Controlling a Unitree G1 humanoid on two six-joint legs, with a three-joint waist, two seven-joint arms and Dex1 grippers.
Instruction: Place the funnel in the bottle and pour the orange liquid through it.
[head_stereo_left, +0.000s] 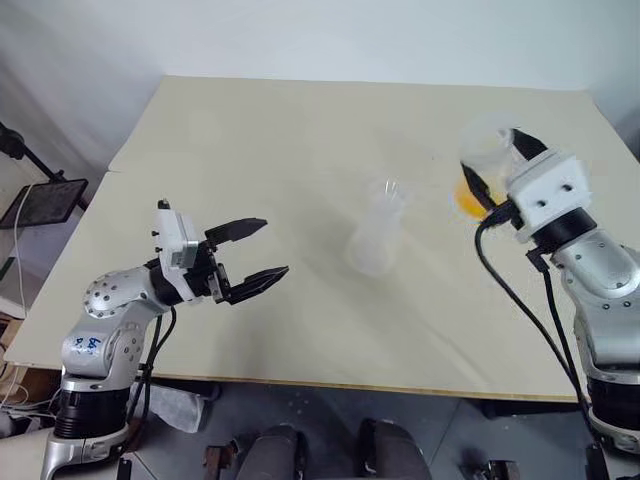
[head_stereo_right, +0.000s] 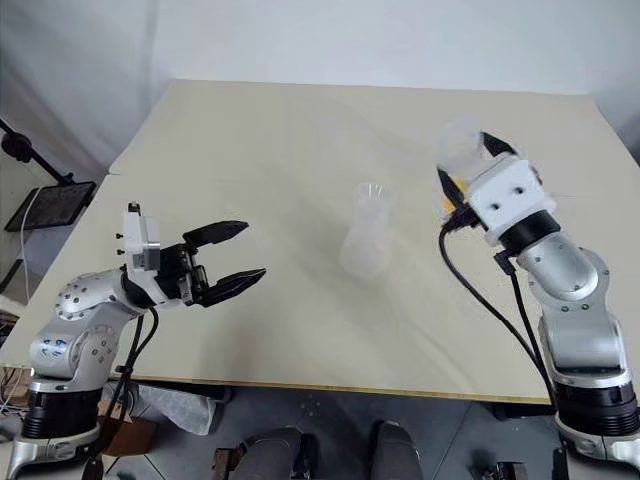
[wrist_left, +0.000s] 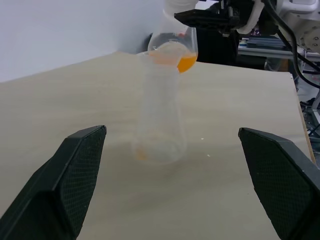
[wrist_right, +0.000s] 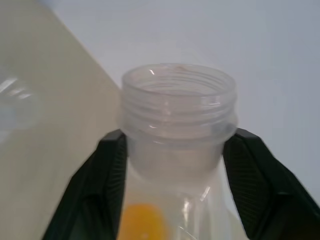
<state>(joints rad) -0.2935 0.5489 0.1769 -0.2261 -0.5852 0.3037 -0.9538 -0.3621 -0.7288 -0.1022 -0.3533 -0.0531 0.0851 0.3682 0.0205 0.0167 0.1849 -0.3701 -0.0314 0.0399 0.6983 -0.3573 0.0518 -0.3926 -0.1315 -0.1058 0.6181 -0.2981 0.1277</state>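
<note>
Bottle: we see it upright mid-table, neck open upward; a faint funnel seems seated in it
Right gripper: clamped on the neck of a second flask, just right of the bottle, nearer arm; orange liquid inside
Left gripper: fingers spread, empty, left of the bottle
Next: we judge the flask must tip leftward over the funnel

Pale beige table — plain white wall behind; grey floor below.
</note>
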